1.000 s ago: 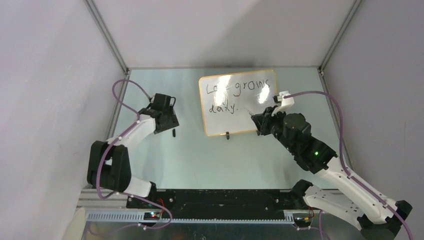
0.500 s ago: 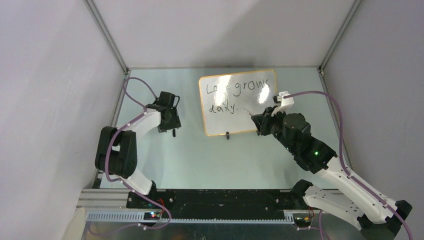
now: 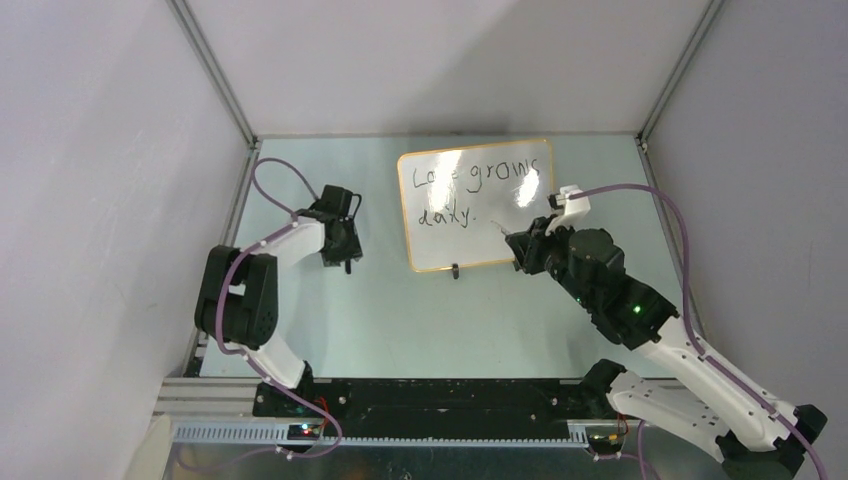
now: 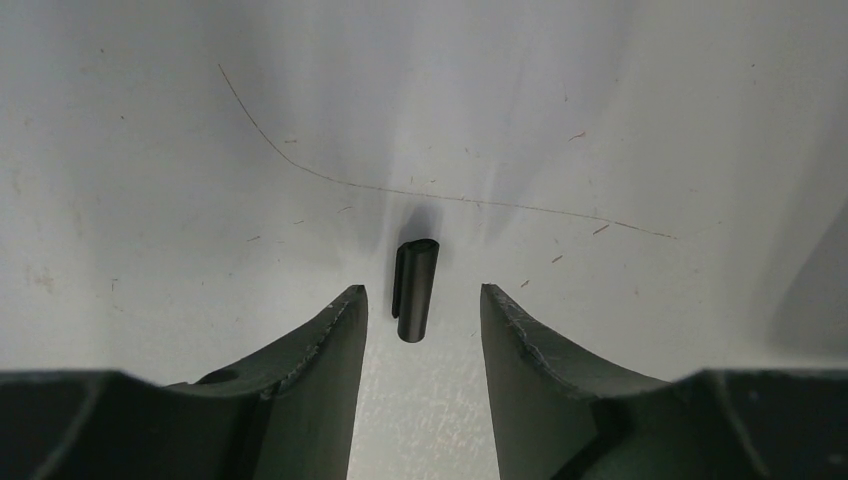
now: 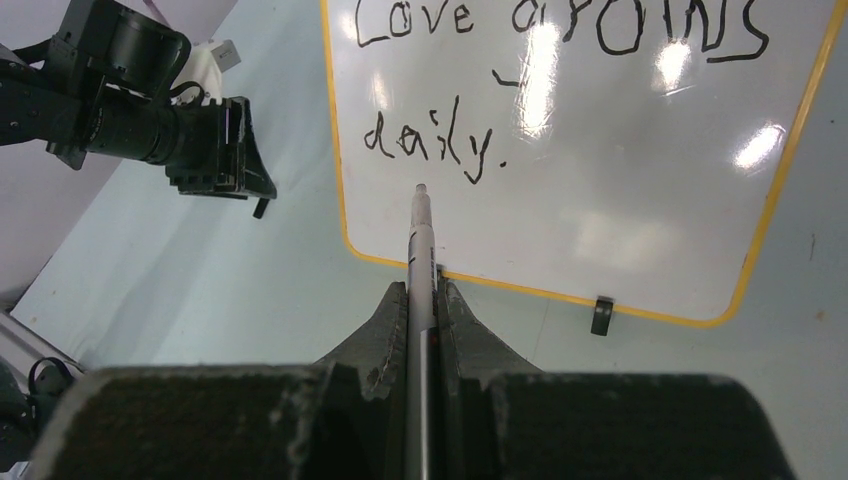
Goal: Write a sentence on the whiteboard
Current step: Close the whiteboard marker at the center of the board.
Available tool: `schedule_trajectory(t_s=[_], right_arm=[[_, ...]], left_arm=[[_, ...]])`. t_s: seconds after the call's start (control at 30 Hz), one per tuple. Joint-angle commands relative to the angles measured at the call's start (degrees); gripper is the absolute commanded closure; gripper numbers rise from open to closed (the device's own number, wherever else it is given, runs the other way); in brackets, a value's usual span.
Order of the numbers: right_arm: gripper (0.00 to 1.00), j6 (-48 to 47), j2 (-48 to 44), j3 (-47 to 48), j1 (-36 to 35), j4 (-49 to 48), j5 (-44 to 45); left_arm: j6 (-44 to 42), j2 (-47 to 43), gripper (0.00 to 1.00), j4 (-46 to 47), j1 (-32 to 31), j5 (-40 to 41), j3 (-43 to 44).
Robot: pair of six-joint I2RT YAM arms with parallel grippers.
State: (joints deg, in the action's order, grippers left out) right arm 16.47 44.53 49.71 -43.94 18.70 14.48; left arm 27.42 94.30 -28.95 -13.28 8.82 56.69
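Note:
The whiteboard (image 3: 447,245) stands at the table's middle back, with an orange rim and black feet. The sentence (image 3: 480,180) reads "Love grows daily." in two black lines; it also shows in the right wrist view (image 5: 430,145). My right gripper (image 3: 520,245) is shut on a slim grey marker (image 5: 421,250), whose tip hovers just right of "daily." in front of the whiteboard (image 5: 620,210). My left gripper (image 4: 422,293) is open, pointing down at the table left of the board. A small black marker cap (image 4: 416,290) lies between its fingertips, untouched.
The cap (image 3: 347,268) lies on the pale table left of the board. A black stand foot (image 5: 600,315) sticks out at the board's near edge. Grey walls and metal posts enclose the table. Purple cables loop from both arms.
My left arm has folded in, its elbow shifting right, and its gripper has come down over the cap. My right gripper and marker have barely moved.

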Motion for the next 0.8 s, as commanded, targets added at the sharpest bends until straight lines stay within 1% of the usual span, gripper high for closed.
schedule_trajectory(t_s=[0.0,0.03,0.13,0.2,0.33,0.37,0.4,0.43,0.5,0.57,0.67,0.73,0.77], right_arm=[[1.0,0.2,-1.6,0.7,-0.3,0.3,0.1],[1.0,0.2,-1.8,0.7,-0.3,0.5,0.2],[1.0,0.6,-2.6,0.6,-0.3,0.7,0.0],[1.0,0.7,-3.5,0.5,-0.4,0.8,-0.1],[1.0,1.8,-5.7,0.5,-0.6,1.6,-0.1],[1.0,1.9,-6.3,0.5,-0.6,1.7,-0.1],[1.0,2.3,-6.6,0.6,-0.8,2.1,-0.1],[1.0,2.5,-7.0,0.6,-0.8,2.3,0.0],[1.0,2.9,-7.2,0.6,-1.0,2.9,0.1],[1.0,3.1,-6.8,0.6,-1.1,3.3,-0.1],[1.0,3.5,-5.7,0.3,-1.4,3.5,-1.7],[1.0,3.2,-5.4,-0.8,-1.5,2.3,-4.4],[1.0,3.0,-5.3,-1.4,-1.6,1.4,-7.0]], left_arm=[[0.0,0.8,0.51,1.1,-0.2,0.9,-0.3],[0.0,1.2,0.53,1.1,-0.2,0.8,-0.1],[0.1,1.6,0.63,0.6,-0.3,0.5,0.3],[0.2,2.4,0.65,-0.5,-0.3,0.2,1.0],[0.3,4.8,0.66,-3.2,-0.9,0.0,2.6],[0.3,5.1,0.68,-3.3,-1.0,-0.1,2.7],[0.4,5.5,0.71,-3.2,-1.2,-0.1,2.4],[0.8,5.5,0.82,-3.0,-1.2,-0.2,2.1],[1.6,4.7,0.97,-2.0,-1.3,0.0,0.9],[2.1,2.7,1.0,-0.7,-1.3,0.3,-0.7],[3.3,-3.4,1.0,1.6,-1.3,-0.1,-3.6],[5.0,-8.8,1.0,4.4,-1.3,-3.9,-5.9],[7.1,-12.3,1.0,5.6,-1.3,-5.5,-6.7]])
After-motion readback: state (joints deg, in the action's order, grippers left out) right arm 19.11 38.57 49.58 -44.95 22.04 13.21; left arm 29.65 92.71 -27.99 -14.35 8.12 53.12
